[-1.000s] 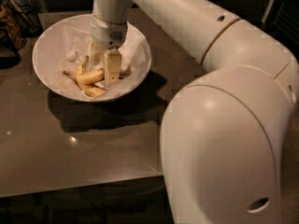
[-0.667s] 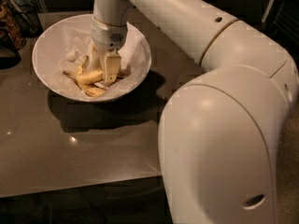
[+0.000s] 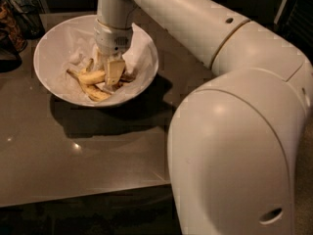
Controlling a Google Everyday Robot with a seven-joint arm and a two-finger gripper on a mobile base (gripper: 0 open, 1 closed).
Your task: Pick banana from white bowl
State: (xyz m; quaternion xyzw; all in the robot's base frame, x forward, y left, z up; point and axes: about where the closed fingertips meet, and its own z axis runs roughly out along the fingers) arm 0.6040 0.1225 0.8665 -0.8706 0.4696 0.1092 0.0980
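Observation:
The white bowl (image 3: 51, 58) stands at the back left of the dark table, lined with crumpled white paper. The banana (image 3: 92, 77), thick, yellow and blotched, lies near the bowl's middle, with thinner yellow-brown pieces (image 3: 96, 94) in front of it. My gripper (image 3: 109, 73) reaches straight down into the bowl from above and sits right at the banana's right end, touching or nearly touching it. The gripper's body hides the part of the banana beneath it.
The table (image 3: 98, 151) is dark brown, with its front edge near the bottom of the view. A dark basket-like object (image 3: 12, 23) stands at the far left beside the bowl. My arm's large white elbow shell (image 3: 234, 151) fills the right foreground.
The gripper has stayed low in the bowl at almost the same spot. The arm's elbow shell has barely moved. The banana pieces have moved slightly.

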